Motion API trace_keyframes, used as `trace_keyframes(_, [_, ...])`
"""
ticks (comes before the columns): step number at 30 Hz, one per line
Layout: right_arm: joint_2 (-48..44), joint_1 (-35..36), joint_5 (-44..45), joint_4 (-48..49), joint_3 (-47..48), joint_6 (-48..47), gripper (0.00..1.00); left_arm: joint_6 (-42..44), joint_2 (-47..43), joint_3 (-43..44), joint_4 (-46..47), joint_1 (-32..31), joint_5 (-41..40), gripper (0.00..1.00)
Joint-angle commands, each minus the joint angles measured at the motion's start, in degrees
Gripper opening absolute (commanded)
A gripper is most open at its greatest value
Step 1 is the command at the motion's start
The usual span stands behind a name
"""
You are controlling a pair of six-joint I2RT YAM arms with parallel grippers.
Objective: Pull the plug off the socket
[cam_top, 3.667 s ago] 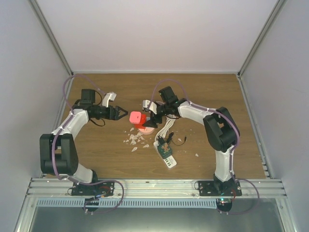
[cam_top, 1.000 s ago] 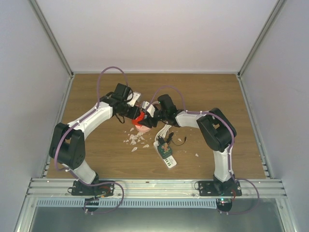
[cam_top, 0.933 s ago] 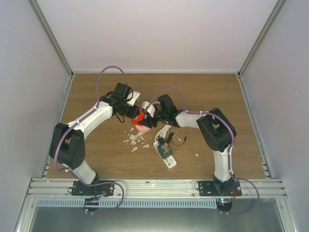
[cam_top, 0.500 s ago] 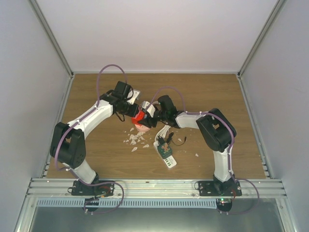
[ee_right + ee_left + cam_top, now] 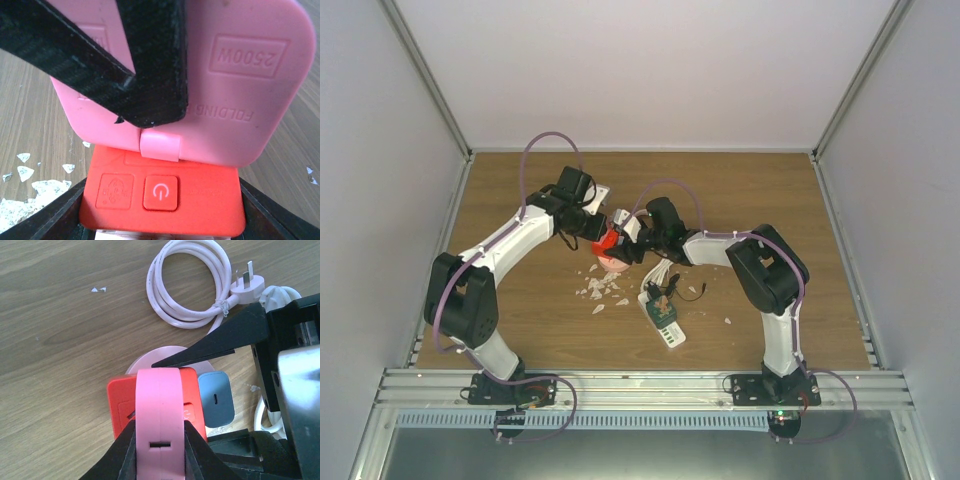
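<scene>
A pink plug (image 5: pixel 159 410) sits in a red socket cube (image 5: pixel 120 405) that rests over a pale pink disc (image 5: pixel 150 360). My left gripper (image 5: pixel 159 432) is shut on the plug, one black finger pressed on each of its sides. In the right wrist view the plug (image 5: pixel 225 90) stands above the socket (image 5: pixel 200 200), with a left finger (image 5: pixel 150 65) across it. My right gripper (image 5: pixel 162 212) is shut on the socket, its fingers flanking the cube's lower corners. From above, both grippers meet at the plug (image 5: pixel 607 240) in mid-table.
A grey-blue adapter (image 5: pixel 216 399) lies beside the socket. A coiled white cable (image 5: pixel 190 285) with its own plug lies behind. A white power strip (image 5: pixel 662 325) and scattered white crumbs (image 5: pixel 600 290) lie on the wooden table (image 5: pixel 770 190) nearer the bases.
My left arm swung in from the left to the plug, and its jaws closed on the plug within the last second. The right arm took hold of the socket.
</scene>
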Motion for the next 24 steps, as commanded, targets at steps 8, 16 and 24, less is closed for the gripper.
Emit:
trace_keyframes(8, [3.38, -0.03, 4.46, -3.66, -1.95, -1.26, 0.16, -0.53, -3.79, 2.99, 0.81, 1.72, 3.51, 0.09])
trace_keyframes(16, [3.72, -0.05, 4.54, -3.89, -1.99, -1.39, 0.15, -1.02, -4.19, 2.35, 0.51, 4.99, 8.95, 0.05])
trace_keyframes(24, [4.00, -0.06, 4.50, -3.99, -2.00, -1.22, 0.15, -1.53, -5.10, 1.91, 0.94, 6.13, 11.54, 0.05])
